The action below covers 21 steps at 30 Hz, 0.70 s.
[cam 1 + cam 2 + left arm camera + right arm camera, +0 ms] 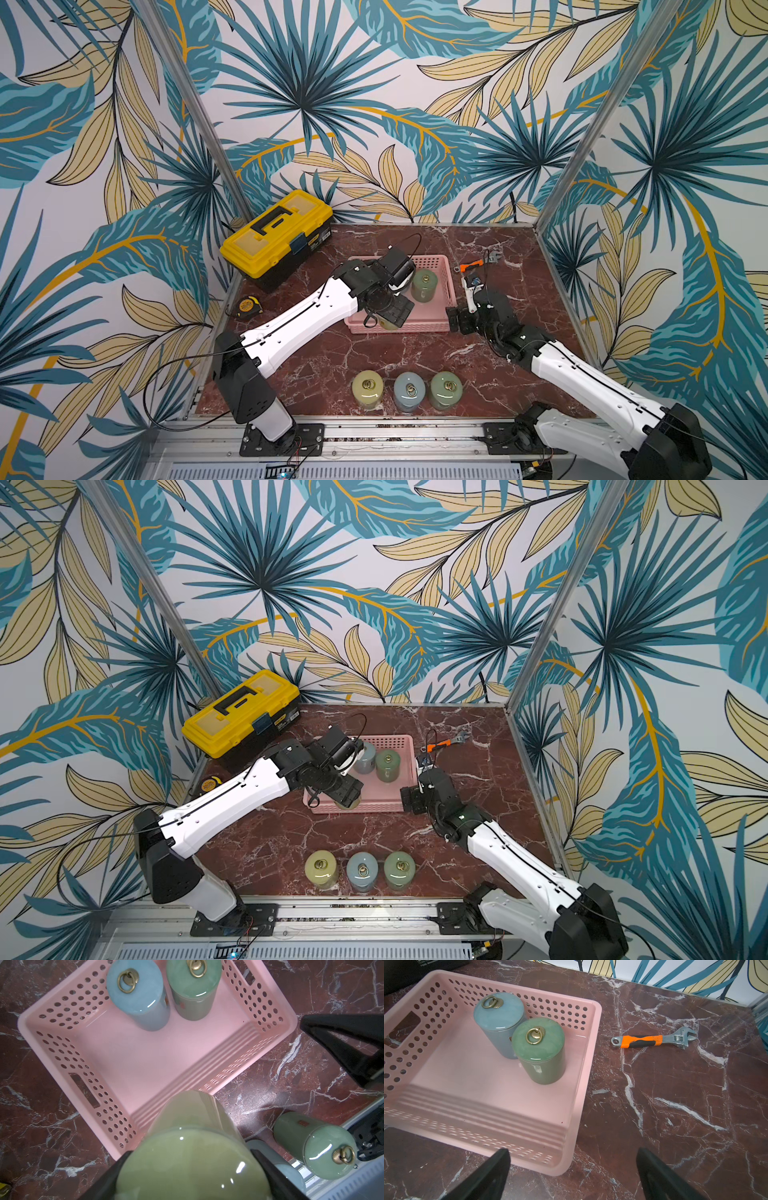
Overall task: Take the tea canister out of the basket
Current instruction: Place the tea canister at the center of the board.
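Bright, even light from overhead, soft shadows, close blur in the wrist views
In both top views the walls [374, 104] bow outward away from the basket [434, 262], a wide-lens bend, and only faint shadows lie on the bench [415, 353] beside it; white glints sit on the three canisters [409, 390] on the near side of the basket. In the left wrist view the yellow-green canister [187, 1167] over the basket's near wall is blurred; in the right wrist view that wall is soft and the right end effector [573, 1150] dark, unfocused
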Each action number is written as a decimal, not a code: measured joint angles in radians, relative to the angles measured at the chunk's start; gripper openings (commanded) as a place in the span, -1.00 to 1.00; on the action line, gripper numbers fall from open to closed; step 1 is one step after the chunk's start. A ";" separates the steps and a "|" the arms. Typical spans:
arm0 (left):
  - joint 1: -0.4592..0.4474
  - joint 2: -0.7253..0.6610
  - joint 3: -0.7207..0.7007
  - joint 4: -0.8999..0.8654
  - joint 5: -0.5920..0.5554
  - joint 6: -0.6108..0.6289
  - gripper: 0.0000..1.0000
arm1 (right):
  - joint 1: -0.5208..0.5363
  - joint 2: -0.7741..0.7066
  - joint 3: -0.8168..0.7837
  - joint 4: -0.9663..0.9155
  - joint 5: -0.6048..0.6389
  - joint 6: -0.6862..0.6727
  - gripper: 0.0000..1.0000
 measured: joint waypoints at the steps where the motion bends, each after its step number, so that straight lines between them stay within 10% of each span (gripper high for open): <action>1: -0.011 -0.003 -0.002 -0.001 -0.005 -0.004 -0.09 | 0.000 0.000 -0.001 0.000 0.001 0.000 0.99; 21: -0.205 -0.016 -0.081 0.038 -0.056 -0.116 -0.09 | 0.000 -0.018 -0.008 0.030 0.042 0.000 0.98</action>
